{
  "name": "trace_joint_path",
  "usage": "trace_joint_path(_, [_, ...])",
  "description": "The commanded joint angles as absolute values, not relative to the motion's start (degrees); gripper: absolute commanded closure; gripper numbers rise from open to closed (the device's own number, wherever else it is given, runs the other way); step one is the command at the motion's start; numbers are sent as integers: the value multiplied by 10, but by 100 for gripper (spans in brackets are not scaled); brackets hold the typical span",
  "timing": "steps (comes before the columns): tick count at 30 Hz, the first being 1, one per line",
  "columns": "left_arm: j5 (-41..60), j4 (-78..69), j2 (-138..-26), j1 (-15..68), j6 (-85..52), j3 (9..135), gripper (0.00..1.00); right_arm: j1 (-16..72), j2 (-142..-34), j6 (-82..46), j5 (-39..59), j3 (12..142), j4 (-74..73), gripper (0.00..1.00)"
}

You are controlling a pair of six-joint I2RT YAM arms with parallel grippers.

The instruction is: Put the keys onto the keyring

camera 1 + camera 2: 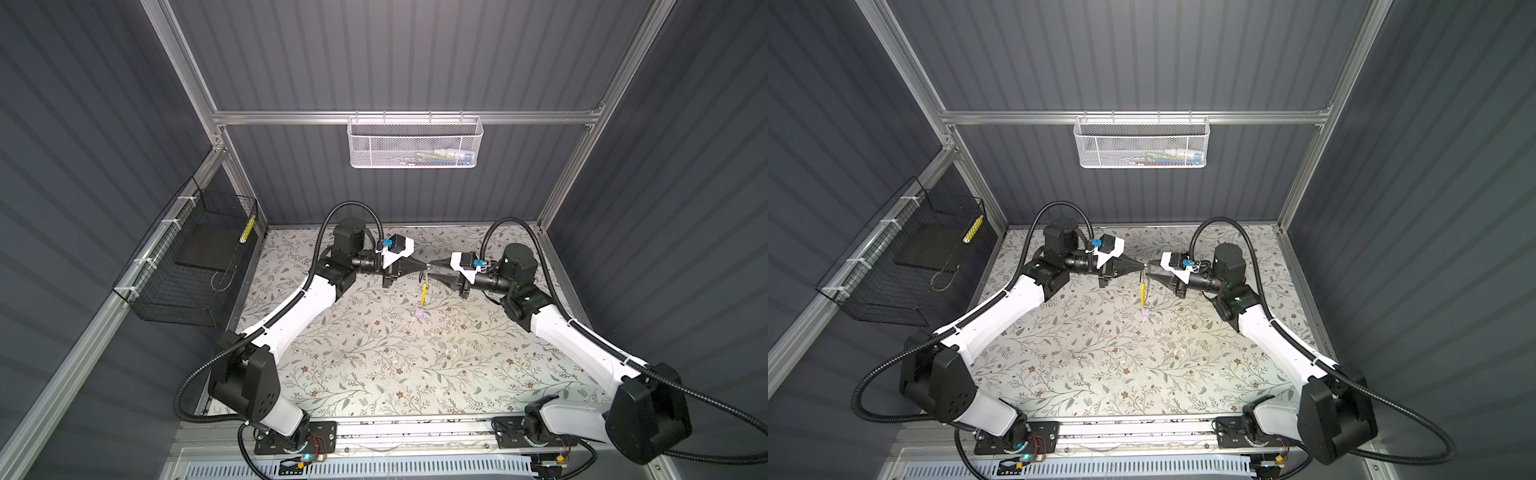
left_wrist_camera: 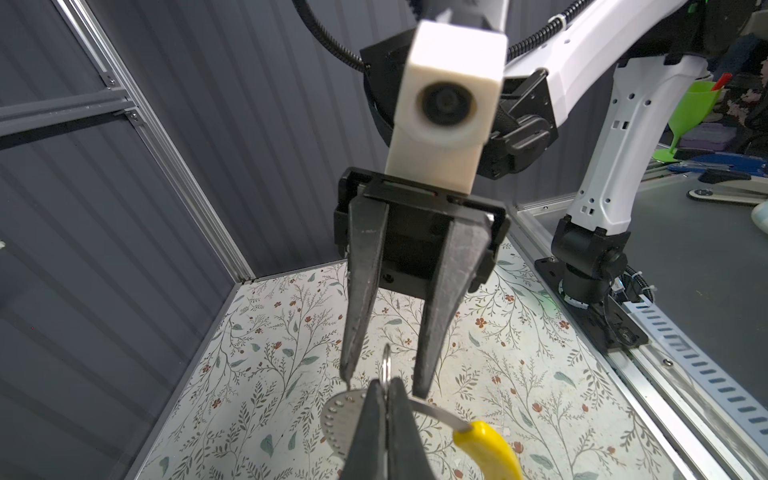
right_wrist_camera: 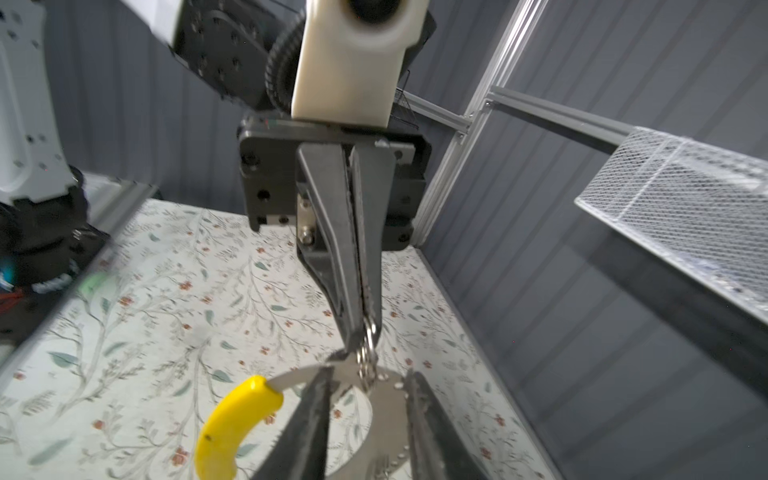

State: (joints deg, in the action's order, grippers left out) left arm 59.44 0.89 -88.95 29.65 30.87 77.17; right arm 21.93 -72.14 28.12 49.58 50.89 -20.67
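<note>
Below centre in a top view, the small dull key with pale lilac tag (image 1: 420, 312) lies on the floral mat (image 1: 374, 374). Beyond, mid-frame, the left gripper (image 3: 360, 334) clenches a small steel split ring (image 3: 366, 359) carrying the thin grey hoop with yellow plastic tag (image 3: 386, 411). The right gripper (image 2: 383, 384) stands released astride it (I'd hold that ring rigid for threading). The black-rimmed tag: nowhere visible.

Lighting's pretty uneven here. In both top views the floral mat (image 1: 374, 365) sits in a bright overhead pool, almost washed out toward the near edge, while the grey walls (image 1: 83, 124) stay dim. The wide lens bends the frame posts (image 1: 905, 62) out near the edges. Wrist views are softer: the white camera block (image 2: 449, 104) up close is out of focus, the white arm (image 3: 29, 124) is smeared, and the keyring (image 3: 390, 424) picks up some glare.
</note>
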Motion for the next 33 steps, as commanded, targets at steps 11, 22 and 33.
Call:
trace_joint_path(11, [439, 279, -893, 320, 444, 894, 100, 229, -657, 398, 390, 519, -79, 62])
trace_joint_path(22, [413, 306, -880, 334, 456, 890, 100, 256, -628, 364, 325, 504, -62, 61])
trace_joint_path(33, [383, 370, -917, 361, 486, 940, 100, 256, -619, 442, 371, 490, -49, 67])
